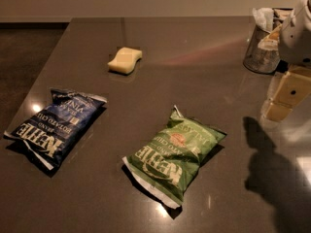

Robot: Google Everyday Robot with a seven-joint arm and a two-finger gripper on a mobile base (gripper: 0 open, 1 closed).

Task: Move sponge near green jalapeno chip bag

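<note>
The robot's gripper is hanging at the 3 o'clock edge of the dark, glossy surface, with nothing visibly in it; how its jaws are standing, I cannot tell. The sponge is lying alone toward 11 o'clock, well apart from the green jalapeno chip bag, which is resting flat near 6 o'clock. A dark blue Kettle chip bag is sitting at 9 o'clock.

The long reach across is looking like the main hazard. A descent landing off-centre on the soft, wavy block is likely to push it along the slick top rather than catch it. The blue bag, lying about as close to the sponge as the green one, is inviting a wrong drop-off. A release too tight to the green bag is risking a landing on its crinkled edge.

Most of the arm is running out of sight at 3 o'clock. It is partly covering a clear container at 1 o'clock, whose pale contents are proving hard to identify.
</note>
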